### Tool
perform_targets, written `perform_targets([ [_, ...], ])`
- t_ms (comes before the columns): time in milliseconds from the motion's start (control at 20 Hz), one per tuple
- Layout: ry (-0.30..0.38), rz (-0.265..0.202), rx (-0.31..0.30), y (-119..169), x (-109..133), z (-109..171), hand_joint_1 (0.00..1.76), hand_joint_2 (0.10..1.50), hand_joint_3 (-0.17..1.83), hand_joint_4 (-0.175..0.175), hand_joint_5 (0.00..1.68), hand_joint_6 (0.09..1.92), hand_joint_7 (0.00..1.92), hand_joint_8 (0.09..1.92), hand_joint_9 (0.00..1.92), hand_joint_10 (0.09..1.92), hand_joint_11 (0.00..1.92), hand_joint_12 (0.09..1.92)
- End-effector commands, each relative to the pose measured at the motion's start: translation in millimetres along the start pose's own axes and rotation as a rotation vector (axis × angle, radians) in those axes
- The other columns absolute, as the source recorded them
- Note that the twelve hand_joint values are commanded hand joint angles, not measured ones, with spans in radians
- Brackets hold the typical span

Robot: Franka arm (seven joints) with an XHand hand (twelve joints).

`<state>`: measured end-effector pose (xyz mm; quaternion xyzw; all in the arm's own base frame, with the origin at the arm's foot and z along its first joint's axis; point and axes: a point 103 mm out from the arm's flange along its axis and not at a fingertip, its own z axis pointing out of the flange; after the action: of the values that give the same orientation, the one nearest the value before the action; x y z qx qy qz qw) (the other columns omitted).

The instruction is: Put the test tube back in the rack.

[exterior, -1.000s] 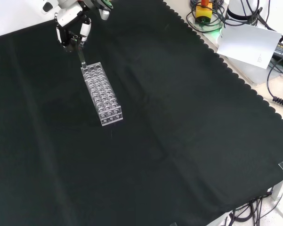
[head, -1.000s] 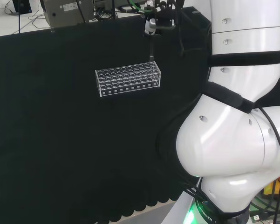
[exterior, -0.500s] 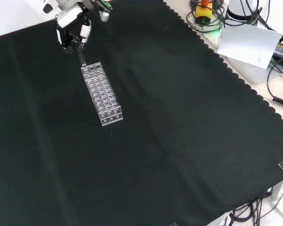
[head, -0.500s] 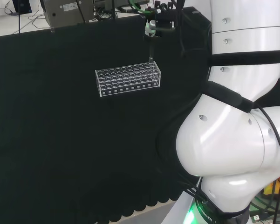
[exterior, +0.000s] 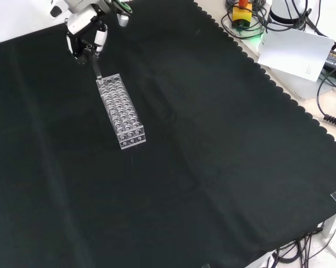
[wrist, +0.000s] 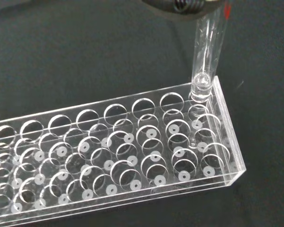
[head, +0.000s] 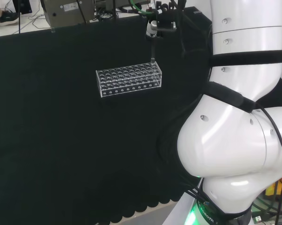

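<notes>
While over rack: hand (exterior: 85, 34) pinches test tube (wrist: 207, 56)
tube tip: in corner hole of rack (wrist: 132, 156)
rack: on table (exterior: 212, 167)

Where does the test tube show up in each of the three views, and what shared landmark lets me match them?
Head view: test tube hangs upright from the hand, tip at the rack's right end.
Front view: test tube at upper left, under the hand, tip at the rack's far end.
Wrist view: test tube entering a corner hole of the rack.
Shared landmark: the rack.
</notes>
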<state>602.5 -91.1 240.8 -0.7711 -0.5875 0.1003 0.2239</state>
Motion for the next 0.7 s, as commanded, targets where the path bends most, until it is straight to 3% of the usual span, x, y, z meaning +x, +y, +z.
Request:
perform_targets([
  [50,-0.006,0.001,0.004,0,-3,1,1.52,1.04,0.0,-0.175,1.01,0.6,1.1,0.97,1.07,1.11,0.95,1.01],
  [700,-0.002,-0.008,0.033,10,1,20,1.52,1.04,0.0,-0.175,1.01,0.6,1.1,0.97,1.07,1.11,0.95,1.01],
])
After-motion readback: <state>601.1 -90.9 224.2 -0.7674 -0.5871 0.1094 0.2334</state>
